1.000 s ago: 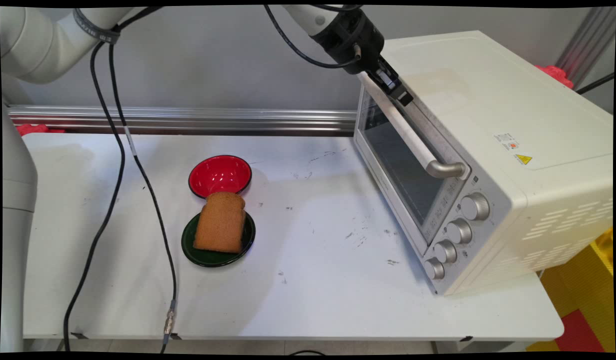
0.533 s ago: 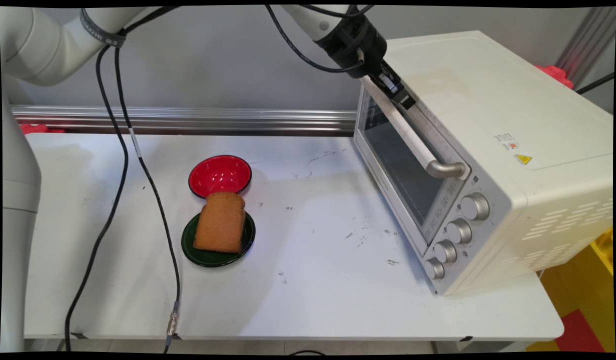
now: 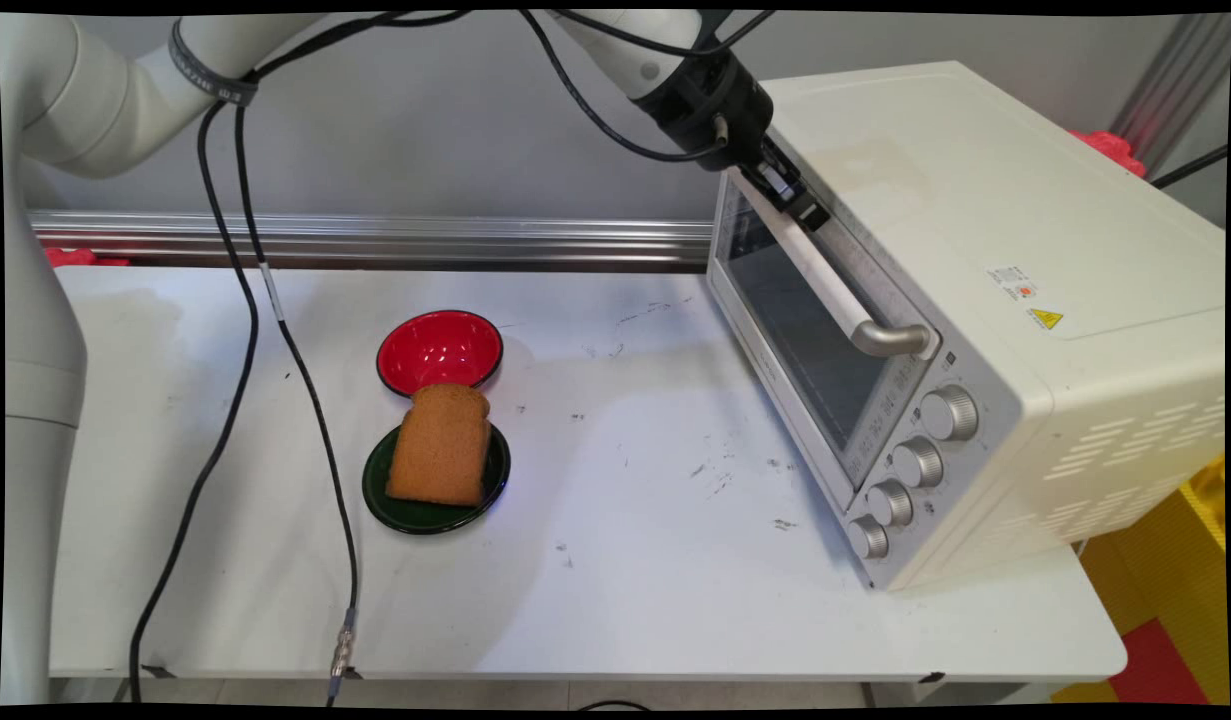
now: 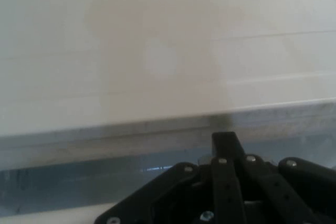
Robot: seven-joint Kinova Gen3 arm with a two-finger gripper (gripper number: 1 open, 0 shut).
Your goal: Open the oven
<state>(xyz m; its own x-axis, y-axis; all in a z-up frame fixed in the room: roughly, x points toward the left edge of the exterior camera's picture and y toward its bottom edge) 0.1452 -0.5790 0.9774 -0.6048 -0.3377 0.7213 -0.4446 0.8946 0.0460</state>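
My gripper (image 3: 800, 205) is at the far upper end of the cream toaster oven (image 3: 1005, 200), its black fingers tucked in the gap between the white door handle (image 3: 825, 280) and the top of the glass door (image 3: 795, 330). The fingers are shut together and touch the handle from behind. The door stands closed. In the hand view the gripper (image 4: 224, 141) shows as one closed tip above folded linkage, with the oven's top (image 4: 157, 51) filling the picture beyond it.
A slice of brown bread (image 3: 440, 445) lies on a dark green plate (image 3: 415, 515), with an empty red bowl (image 3: 440, 350) just behind it. Black cables (image 3: 305, 400) hang down to the table (image 3: 625, 580) on the left. Several knobs (image 3: 948, 413) line the oven's front.
The gripper has moved a little down and right along the oven's upper front edge, further in behind the handle. Oven door, bread and dishes have not moved.
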